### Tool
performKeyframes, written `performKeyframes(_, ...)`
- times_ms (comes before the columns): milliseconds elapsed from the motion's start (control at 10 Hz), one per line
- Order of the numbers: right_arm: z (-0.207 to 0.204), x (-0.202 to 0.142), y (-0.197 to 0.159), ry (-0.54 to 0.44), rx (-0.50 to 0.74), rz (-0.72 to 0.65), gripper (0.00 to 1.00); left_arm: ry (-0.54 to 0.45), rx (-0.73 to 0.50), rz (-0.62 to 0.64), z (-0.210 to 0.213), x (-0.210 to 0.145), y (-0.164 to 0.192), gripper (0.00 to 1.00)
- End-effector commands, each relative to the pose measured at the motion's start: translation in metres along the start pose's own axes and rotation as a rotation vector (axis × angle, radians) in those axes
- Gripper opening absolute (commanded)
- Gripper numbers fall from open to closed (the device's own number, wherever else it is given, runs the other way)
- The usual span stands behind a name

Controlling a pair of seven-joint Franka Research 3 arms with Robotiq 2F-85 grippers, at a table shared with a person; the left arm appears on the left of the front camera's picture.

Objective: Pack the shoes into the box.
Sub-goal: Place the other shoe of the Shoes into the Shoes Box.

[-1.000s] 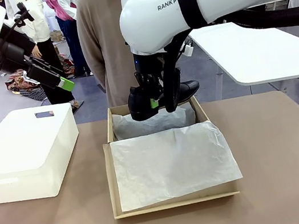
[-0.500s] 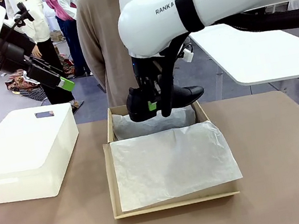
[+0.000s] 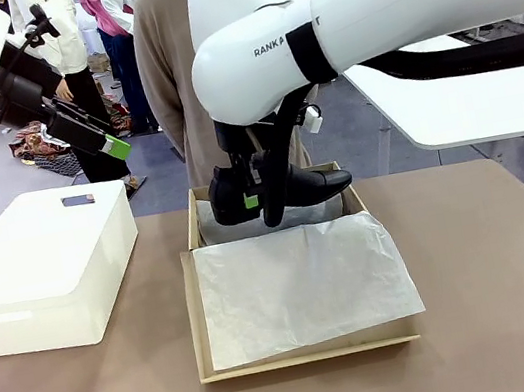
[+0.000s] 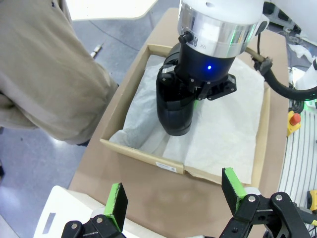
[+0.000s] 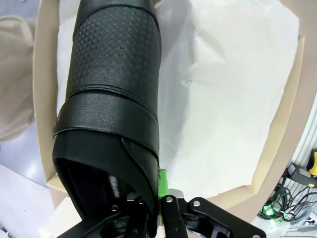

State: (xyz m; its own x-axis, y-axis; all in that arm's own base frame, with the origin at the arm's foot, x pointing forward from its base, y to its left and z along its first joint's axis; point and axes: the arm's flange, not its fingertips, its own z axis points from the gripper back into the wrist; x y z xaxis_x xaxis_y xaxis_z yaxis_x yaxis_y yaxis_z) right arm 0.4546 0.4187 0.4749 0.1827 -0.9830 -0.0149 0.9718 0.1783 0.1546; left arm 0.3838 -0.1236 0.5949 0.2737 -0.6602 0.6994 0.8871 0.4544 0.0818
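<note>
A closed white bin (image 3: 46,265) was set near the tabletop's left edge, with the left gripper (image 3: 114,144) held above it, fingers spread and empty. At mid-table the cardboard shoebox (image 3: 192,218) was lined with white tissue paper (image 3: 298,286). One black dress shoe (image 3: 311,185) was clamped by the right gripper (image 3: 258,202) just over the shoebox's far end.

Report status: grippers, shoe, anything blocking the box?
Right gripper shut on one shoe, above the box. Left gripper open, raised, holding nothing. White bin beside it; nothing blocking.

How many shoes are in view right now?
1: a black shoe, held by the right gripper over the box. The second may be hidden under the tissue paper.
</note>
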Motion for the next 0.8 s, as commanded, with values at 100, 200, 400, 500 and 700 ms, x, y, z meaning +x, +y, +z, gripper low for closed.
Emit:
performKeyframes(100,-0.001,-0.009,0.008,-0.024,0.066,-0.07,0.0,-0.017,-0.015,0.0,0.0,-0.001,0.001,1.0)
performKeyframes(200,-0.003,-0.01,0.009,-0.011,0.059,-0.08,0.0,-0.017,-0.015,0.0,0.0,-0.001,0.001,1.0)
performKeyframes(400,-0.01,-0.01,0.009,0.005,0.048,-0.107,0.0,-0.017,-0.015,0.0,0.0,-0.001,0.001,1.0)
performKeyframes(500,-0.013,-0.011,0.008,0.009,0.043,-0.112,0.0,-0.017,-0.015,0.0,0.0,-0.001,0.001,1.0)
performKeyframes(700,-0.02,-0.011,0.007,0.016,0.037,-0.118,0.0,-0.017,-0.015,0.0,0.0,-0.001,0.001,1.0)
